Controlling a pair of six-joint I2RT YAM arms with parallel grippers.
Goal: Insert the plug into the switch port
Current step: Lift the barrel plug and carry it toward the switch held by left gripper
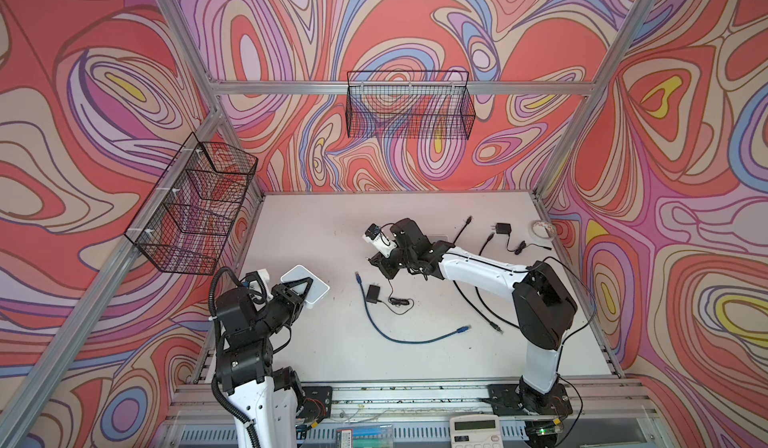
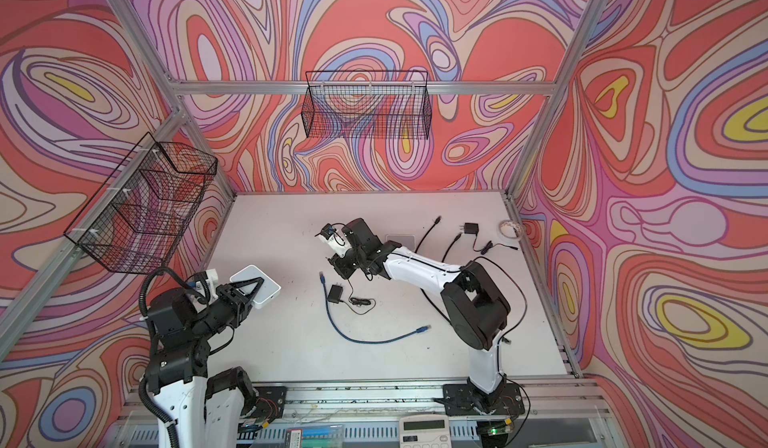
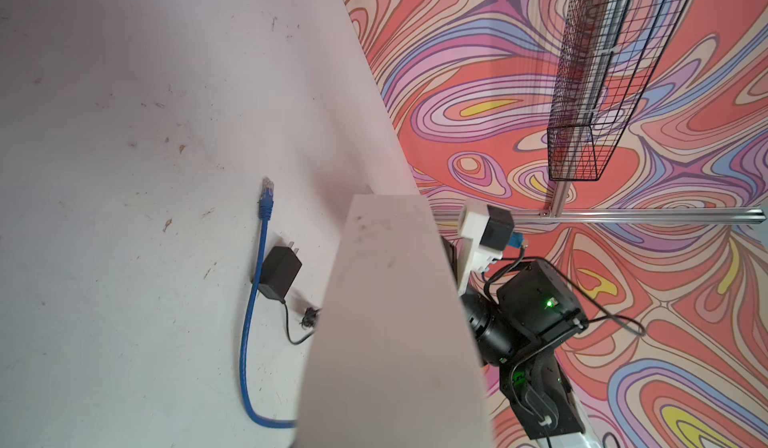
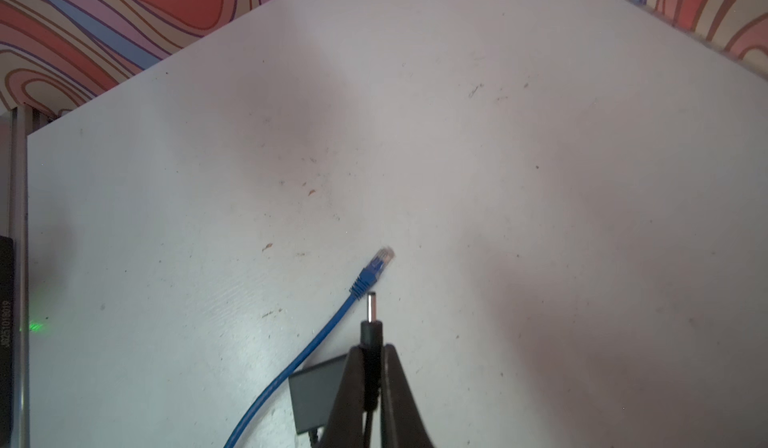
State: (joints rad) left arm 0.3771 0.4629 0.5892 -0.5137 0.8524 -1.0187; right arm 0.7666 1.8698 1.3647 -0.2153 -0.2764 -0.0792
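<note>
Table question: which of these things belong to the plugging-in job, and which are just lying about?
In the job: barrel plug, its black adapter, white switch.
Lying about: blue cable, second adapter, black cables, tape roll, calculator.

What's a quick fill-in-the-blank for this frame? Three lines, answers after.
1. The right tool is shut on the black ___.
2. The left tool holds the ___ switch.
3. The cable seen beside the right tool in the right wrist view is ___.
Missing words: plug; white; blue.
</note>
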